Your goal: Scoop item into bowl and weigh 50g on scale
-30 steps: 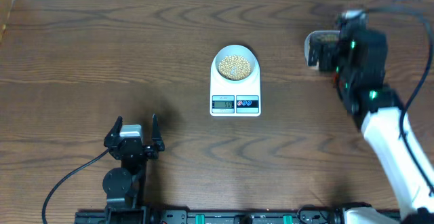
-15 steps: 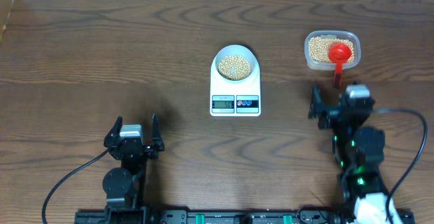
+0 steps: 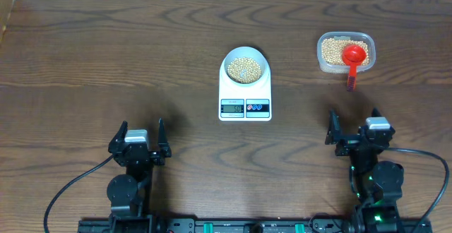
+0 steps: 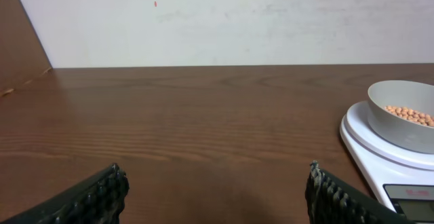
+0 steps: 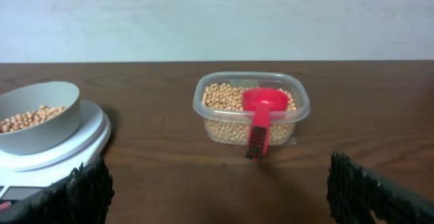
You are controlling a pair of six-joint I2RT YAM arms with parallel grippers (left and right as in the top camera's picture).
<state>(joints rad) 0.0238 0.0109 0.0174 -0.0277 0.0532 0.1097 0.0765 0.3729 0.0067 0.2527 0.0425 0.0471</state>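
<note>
Right of the scale (image 3: 233, 95) and nearer the robot's base, the right gripper (image 3: 352, 125) hangs well above the table (image 3: 106, 49), jaws spread wide with nothing between them. Left of the scale and about as far back, the left gripper (image 3: 141, 129) is spread wide and empty too.

Straight ahead of the right gripper, well right of the scale and level with its far end, sits the tub (image 3: 320, 53) of beans (image 3: 332, 49). A red scoop (image 3: 354, 55) lies in it, cup up on the beans. Its handle hangs over the tub's near rim and points back almost directly at the right gripper. The scoop's long axis therefore runs nearly along that gripper's line of reach. In the right wrist view the handle shows lengthwise, close to the middle of the gap between the fingers.

On the scale's far half stands the bowl (image 3: 245, 49), with a layer of beans covering its bottom. The display at the scale's near end is too small to read, so I cannot tell whether the target weight is met.

If more beans are needed, the right arm looks like the one to use. It faces the scoop with bare table between them, while the left gripper is on the far side of the scale, well apart from the tub. A forward reach would meet the handle tip first, and the jaws, spread side to side, would close across the handle's width.
</note>
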